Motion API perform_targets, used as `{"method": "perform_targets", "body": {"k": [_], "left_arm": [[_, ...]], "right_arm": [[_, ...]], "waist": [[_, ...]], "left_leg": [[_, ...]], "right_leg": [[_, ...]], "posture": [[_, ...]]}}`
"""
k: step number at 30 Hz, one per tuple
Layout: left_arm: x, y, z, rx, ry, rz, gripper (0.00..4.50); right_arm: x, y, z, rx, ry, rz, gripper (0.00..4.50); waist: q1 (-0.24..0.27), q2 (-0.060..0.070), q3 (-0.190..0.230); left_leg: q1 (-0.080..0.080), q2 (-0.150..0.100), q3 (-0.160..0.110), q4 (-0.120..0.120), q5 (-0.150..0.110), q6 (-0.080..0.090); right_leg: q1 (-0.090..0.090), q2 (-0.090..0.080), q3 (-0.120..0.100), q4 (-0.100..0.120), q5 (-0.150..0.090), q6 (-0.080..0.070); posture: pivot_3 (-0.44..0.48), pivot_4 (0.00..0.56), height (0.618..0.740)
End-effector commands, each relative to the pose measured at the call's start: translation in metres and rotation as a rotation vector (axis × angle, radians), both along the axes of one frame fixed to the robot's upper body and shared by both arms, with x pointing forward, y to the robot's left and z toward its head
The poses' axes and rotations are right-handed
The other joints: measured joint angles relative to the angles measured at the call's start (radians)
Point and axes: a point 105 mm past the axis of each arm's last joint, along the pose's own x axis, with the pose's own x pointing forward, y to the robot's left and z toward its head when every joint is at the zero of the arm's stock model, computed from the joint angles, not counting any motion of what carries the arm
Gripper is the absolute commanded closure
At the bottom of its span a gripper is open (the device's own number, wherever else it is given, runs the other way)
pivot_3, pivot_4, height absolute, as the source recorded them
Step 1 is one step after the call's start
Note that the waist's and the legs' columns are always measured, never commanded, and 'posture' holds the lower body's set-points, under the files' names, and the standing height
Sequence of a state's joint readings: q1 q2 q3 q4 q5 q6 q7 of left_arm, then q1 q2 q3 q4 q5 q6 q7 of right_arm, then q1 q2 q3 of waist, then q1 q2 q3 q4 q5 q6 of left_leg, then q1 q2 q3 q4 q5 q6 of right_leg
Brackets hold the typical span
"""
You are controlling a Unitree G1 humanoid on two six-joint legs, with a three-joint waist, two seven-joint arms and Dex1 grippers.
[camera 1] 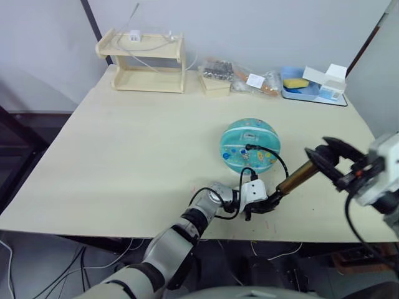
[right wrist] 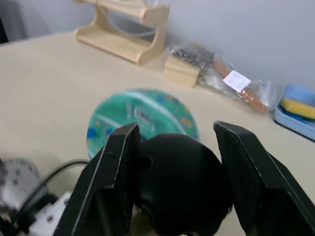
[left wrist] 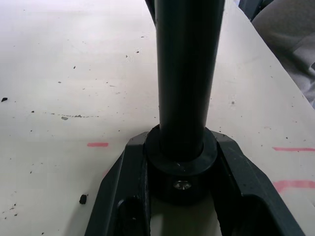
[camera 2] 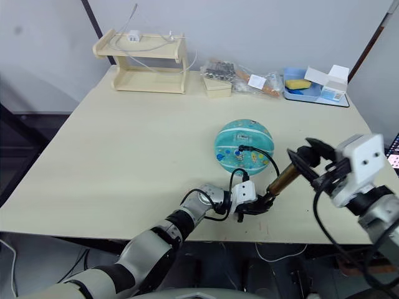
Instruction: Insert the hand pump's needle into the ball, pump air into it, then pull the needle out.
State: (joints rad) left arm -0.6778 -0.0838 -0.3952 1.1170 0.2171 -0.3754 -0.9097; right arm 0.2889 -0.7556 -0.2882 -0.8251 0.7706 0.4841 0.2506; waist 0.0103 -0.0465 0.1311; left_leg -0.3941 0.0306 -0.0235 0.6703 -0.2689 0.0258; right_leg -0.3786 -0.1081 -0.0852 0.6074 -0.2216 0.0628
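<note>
One hand pump (camera 1: 298,179), handle end upper-right

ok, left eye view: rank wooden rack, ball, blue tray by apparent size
1. Wooden rack, largest.
2. Ball, though it sits nearer the camera, which flatters it.
3. Blue tray: looks close to the ball; its far position makes this ranking unsure.

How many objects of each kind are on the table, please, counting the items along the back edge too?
Ball: 1
Hand pump: 1
Wooden rack: 1
Small wooden box: 1
Clear plastic bag of parts: 1
Blue tray: 1
Yellow sponge: 1
White carton: 1
Total: 8
</note>
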Motion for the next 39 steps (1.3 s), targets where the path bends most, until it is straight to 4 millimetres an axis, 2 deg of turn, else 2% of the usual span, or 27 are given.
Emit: {"method": "perform_targets", "body": {"k": [1,4,6,9,13,15,19,21,24,26,30,33,35,39], "left_arm": [[-0.018,0.015,-0.034,0.12,0.11,0.0,3.41],[-0.017,0.015,-0.034,0.121,0.109,0.0,3.41],[-0.017,0.015,-0.034,0.121,0.109,0.001,3.41],[-0.017,0.016,-0.034,0.121,0.11,0.004,3.41],[-0.017,0.016,-0.035,0.122,0.112,0.004,3.41],[-0.017,0.016,-0.035,0.123,0.112,0.004,3.41],[-0.019,0.016,-0.036,0.126,0.12,-0.004,3.41],[-0.02,0.016,-0.036,0.126,0.121,-0.007,3.41],[-0.02,0.015,-0.036,0.125,0.121,-0.013,3.41],[-0.02,0.015,-0.035,0.123,0.121,-0.015,3.41],[-0.021,0.014,-0.035,0.121,0.123,-0.019,3.41],[-0.023,0.014,-0.036,0.12,0.125,-0.022,3.41],[-0.023,0.014,-0.036,0.12,0.125,-0.024,3.41],[-0.024,0.013,-0.036,0.12,0.124,-0.024,3.41]], "right_arm": [[-0.01,0.014,-0.088,-0.006,0.29,0.056,2.56],[-0.01,0.019,-0.104,-0.014,0.301,0.072,2.56],[-0.007,0.019,-0.099,-0.007,0.269,0.068,2.56],[-0.002,0.013,-0.075,-0.005,0.189,0.056,2.56],[-0.003,0.007,-0.022,-0.028,0.046,0.063,2.56],[-0.005,0.005,-0.003,-0.035,0.004,0.068,2.56],[-0.014,-0.002,0.073,-0.061,-0.163,0.087,2.56],[-0.018,-0.002,0.087,-0.059,-0.169,0.092,2.56],[-0.025,-0.006,0.119,-0.045,-0.199,0.096,2.56],[-0.029,-0.007,0.128,-0.058,-0.192,0.097,2.56],[-0.028,-0.007,0.12,-0.087,-0.137,0.088,2.56],[-0.02,-0.007,0.084,-0.12,-0.027,0.077,2.56],[-0.017,-0.006,0.067,-0.121,0.014,0.075,2.56],[-0.009,-0.003,0.001,-0.119,0.172,0.081,2.56]], "waist": [[-0.001,-0.005,-0.004],[0.0,-0.007,-0.006],[0.0,-0.007,-0.007],[0.001,-0.007,-0.007],[0.004,-0.004,-0.004],[0.007,0.001,0.0],[0.005,0.02,0.013],[0.008,0.02,0.017],[0.009,0.02,0.02],[0.008,0.019,0.022],[0.006,0.015,0.023],[0.004,0.013,0.022],[0.003,0.009,0.019],[-0.001,0.0,0.011]], "left_leg": [[0.0,0.002,0.0,0.0,0.0,0.0],[0.001,0.004,0.001,0.0,-0.001,-0.002],[0.002,0.004,0.002,0.0,-0.002,-0.003],[0.001,0.004,0.002,0.0,-0.002,-0.004],[0.001,0.004,0.004,0.001,-0.002,-0.004],[-0.002,0.003,0.004,0.002,-0.003,-0.003],[-0.005,-0.003,0.007,0.002,-0.005,0.002],[-0.005,-0.009,0.009,0.002,-0.007,0.005],[-0.006,-0.011,0.01,0.002,-0.008,0.008],[-0.006,-0.012,0.012,0.002,-0.01,0.01],[-0.006,-0.012,0.013,0.004,-0.01,0.011],[-0.006,-0.012,0.015,0.004,-0.01,0.011],[-0.005,-0.011,0.015,0.004,-0.01,0.011],[-0.003,-0.009,0.016,0.004,-0.01,0.011]], "right_leg": [[0.0,0.001,0.0,0.0,0.0,0.0],[0.0,0.002,0.0,0.0,0.0,0.0],[0.0,0.002,0.001,0.0,0.0,0.0],[0.0,0.002,0.001,-0.001,0.0,0.0],[0.0,0.001,0.001,-0.001,0.0,0.0],[-0.001,0.0,0.001,-0.002,0.0,0.0],[-0.003,-0.005,0.004,-0.002,0.002,0.0],[-0.004,-0.009,0.005,-0.002,0.005,0.004],[-0.004,-0.01,0.004,-0.003,0.004,0.005],[-0.004,-0.012,0.006,-0.003,0.004,0.006],[-0.003,-0.012,0.007,-0.004,0.004,0.006],[-0.003,-0.012,0.009,-0.004,0.005,0.008],[-0.003,-0.011,0.01,-0.004,0.004,0.009],[-0.003,-0.01,0.011,-0.003,0.003,0.011]], "posture": [[0.0,0.15,0.74],[0.0,0.15,0.74],[0.0,0.15,0.74],[0.0,0.15,0.74],[0.0,0.15,0.74],[0.0,0.15,0.74],[0.0,0.15,0.74],[0.0,0.15,0.74],[0.0,0.15,0.74],[0.0,0.15,0.74],[0.0,0.15,0.74],[0.0,0.15,0.74],[0.0,0.15,0.74],[0.0,0.15,0.74]]}}
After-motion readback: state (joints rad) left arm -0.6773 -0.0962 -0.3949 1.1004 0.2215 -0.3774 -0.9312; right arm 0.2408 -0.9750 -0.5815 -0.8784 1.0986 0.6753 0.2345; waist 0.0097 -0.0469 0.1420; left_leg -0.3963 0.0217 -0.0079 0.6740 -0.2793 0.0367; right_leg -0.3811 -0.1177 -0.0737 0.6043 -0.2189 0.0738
